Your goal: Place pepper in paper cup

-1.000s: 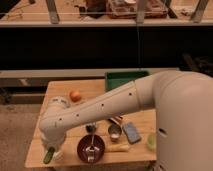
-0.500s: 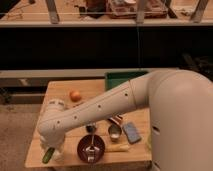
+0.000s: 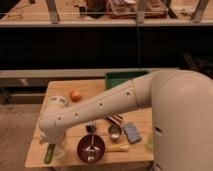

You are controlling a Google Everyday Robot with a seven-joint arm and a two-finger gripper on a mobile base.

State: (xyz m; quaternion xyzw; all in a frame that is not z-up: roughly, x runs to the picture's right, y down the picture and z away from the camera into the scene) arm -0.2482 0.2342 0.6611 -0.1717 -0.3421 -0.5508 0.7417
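The arm is stretched from the robot's body down across the desk towards its near-left corner, so that its end is brought low over the spot where the task's things lie. The gripper is hidden below the wrist housing, just beside the pepper; what it holds, if anything, cannot be told. The pepper, dark green and slim, is seen lying flat on the desk just in front of the wrist, near the front edge. The white round part behind the wrist is the arm's own joint, not the paper cup. To the right of the wrist a dark red bowl and a small metal cup are set, and an orange lies just right of the arm's white joint, apart from the reach
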